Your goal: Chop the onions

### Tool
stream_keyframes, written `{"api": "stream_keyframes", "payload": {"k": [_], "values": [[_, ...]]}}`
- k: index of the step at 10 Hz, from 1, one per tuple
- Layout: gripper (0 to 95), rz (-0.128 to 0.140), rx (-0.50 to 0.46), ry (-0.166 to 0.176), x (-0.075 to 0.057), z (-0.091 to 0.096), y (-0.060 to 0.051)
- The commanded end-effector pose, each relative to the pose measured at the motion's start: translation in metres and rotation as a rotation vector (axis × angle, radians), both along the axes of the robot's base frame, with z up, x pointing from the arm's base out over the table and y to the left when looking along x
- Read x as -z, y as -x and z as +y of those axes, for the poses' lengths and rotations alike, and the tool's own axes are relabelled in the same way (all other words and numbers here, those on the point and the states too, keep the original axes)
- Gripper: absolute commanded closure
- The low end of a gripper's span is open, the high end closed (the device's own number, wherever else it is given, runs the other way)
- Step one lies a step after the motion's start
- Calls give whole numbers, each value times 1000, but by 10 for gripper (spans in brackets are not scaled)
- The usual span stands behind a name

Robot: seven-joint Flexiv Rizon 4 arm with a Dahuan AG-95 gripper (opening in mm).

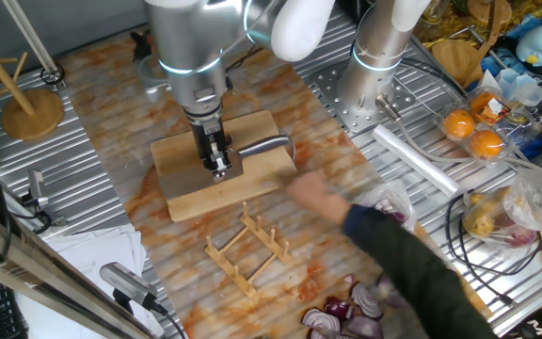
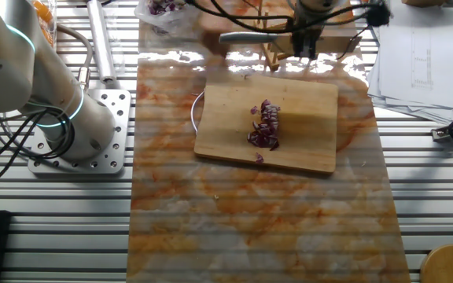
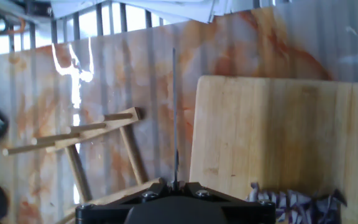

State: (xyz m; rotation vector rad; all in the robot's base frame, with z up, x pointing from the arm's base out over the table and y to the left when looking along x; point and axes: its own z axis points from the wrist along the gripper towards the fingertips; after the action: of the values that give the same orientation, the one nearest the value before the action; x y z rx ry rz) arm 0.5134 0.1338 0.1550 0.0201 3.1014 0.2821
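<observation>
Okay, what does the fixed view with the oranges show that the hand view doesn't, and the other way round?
Only the fixed view shows the oranges, a person's blurred arm reaching over the table, and the large onion wedges at the near edge. Only the hand view shows the chopped onions on the board. Both show the cutting board, the wooden rack and the gripper with the knife in its jaws.

A robotics lab: slatted aluminium table, bolted arm base, loose cables
</observation>
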Motion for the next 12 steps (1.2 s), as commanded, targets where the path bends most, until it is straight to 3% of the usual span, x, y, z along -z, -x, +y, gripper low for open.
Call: {"api": "stream_keyframes", "payload": {"k": [1,2,3,5,7,10,12], "values": [[950,-6,29,-20,-4,8,0],[950,-27,20,-32,-2,16,-2],[950,-31,24,-67,4,22,-3],[950,-25,-44,-80,18,37,-4],[950,9,-148,16,20,39,-4],[950,42,-170,45,21,38,-4],[950,69,-221,148,23,32,-2]]}}
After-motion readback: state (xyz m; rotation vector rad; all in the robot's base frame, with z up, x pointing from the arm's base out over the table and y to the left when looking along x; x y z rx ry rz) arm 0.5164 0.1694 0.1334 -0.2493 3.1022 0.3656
